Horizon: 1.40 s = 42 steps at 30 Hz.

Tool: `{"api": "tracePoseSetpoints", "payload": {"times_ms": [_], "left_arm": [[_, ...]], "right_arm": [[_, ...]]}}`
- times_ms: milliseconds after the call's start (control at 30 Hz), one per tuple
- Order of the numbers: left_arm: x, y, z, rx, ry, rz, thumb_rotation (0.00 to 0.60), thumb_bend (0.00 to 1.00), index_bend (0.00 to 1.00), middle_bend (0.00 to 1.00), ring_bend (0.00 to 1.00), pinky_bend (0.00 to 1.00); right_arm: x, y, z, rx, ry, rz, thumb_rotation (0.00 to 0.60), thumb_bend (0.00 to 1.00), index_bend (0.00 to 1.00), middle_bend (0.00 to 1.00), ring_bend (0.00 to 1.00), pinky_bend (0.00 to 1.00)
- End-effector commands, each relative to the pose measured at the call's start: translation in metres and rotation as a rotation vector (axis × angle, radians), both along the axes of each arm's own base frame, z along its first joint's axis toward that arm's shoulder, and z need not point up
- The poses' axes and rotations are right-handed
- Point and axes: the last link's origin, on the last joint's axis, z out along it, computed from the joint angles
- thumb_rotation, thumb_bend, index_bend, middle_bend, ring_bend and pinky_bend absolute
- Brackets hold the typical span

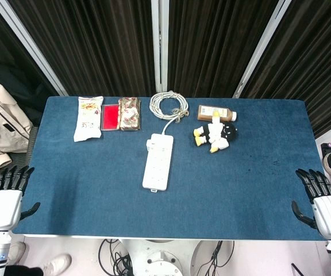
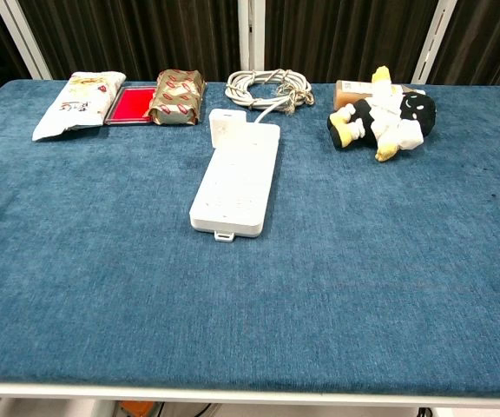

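White plastic power strip [image 1: 157, 161], flat at centre of blue felt table [image 1: 96, 190], its coiled white cable [image 1: 168, 105] behind it. Left hand [image 1: 7, 198] and right hand [image 1: 323, 201]: both empty, fingers spread, resting at the near table corners, well apart from the strip.

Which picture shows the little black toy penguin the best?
The chest view: the toy penguin looks bigger there, lying on the blue table, with its yellow feet and white front easy to see. The head view shows it from above, smaller, beside a brown bottle.
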Motion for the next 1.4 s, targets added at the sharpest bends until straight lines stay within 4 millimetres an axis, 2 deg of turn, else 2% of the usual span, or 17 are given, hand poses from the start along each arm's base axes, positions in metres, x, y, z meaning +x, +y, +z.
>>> {"api": "tracePoseSetpoints", "payload": {"times_ms": [33,400,500,600,800,900,1000,1100,1233,1400], "left_arm": [[-0.001,0.002,-0.001,-0.004,-0.001,0.007,0.600,0.15,0.10,0.09,0.00,0.00],[0.000,0.005,-0.001,-0.009,0.001,0.017,0.600,0.15,0.10,0.09,0.00,0.00],[0.004,0.009,-0.001,-0.018,-0.007,0.003,0.600,0.15,0.10,0.09,0.00,0.00],[0.012,0.019,-0.002,-0.042,-0.024,-0.039,0.600,0.15,0.10,0.09,0.00,0.00],[0.044,0.055,-0.005,-0.113,-0.054,-0.176,0.600,0.15,0.11,0.09,0.00,0.01],[0.068,0.082,-0.009,-0.174,-0.096,-0.254,0.600,0.15,0.12,0.10,0.00,0.02],[0.092,0.110,-0.016,-0.239,-0.121,-0.318,0.600,0.15,0.12,0.10,0.00,0.02],[0.118,0.136,-0.028,-0.312,-0.155,-0.364,0.600,0.16,0.14,0.11,0.00,0.05],[0.156,0.177,-0.054,-0.421,-0.146,-0.417,0.600,0.16,0.15,0.12,0.02,0.08],[0.191,0.214,-0.088,-0.508,-0.105,-0.431,0.600,0.17,0.16,0.13,0.03,0.13]], "right_arm": [[0.003,-0.007,-0.003,0.015,0.010,0.010,0.600,0.36,0.02,0.09,0.00,0.00],[0.012,-0.023,-0.011,0.052,0.022,0.043,0.600,0.36,0.02,0.09,0.00,0.00],[0.019,-0.031,-0.017,0.086,0.025,0.084,0.600,0.36,0.02,0.09,0.00,0.00],[0.036,-0.047,-0.029,0.156,0.043,0.163,0.600,0.36,0.02,0.09,0.00,0.00],[0.092,-0.093,-0.071,0.360,0.076,0.360,0.600,0.36,0.02,0.08,0.00,0.00],[0.127,-0.115,-0.104,0.479,0.098,0.441,0.600,0.36,0.02,0.08,0.00,0.00],[0.154,-0.132,-0.133,0.576,0.109,0.473,0.600,0.36,0.02,0.08,0.00,0.00],[0.172,-0.143,-0.156,0.640,0.116,0.482,0.600,0.36,0.02,0.08,0.00,0.00],[0.191,-0.154,-0.189,0.705,0.135,0.488,0.600,0.36,0.02,0.08,0.00,0.00],[0.202,-0.162,-0.215,0.725,0.161,0.484,0.600,0.36,0.02,0.08,0.00,0.00]]}}
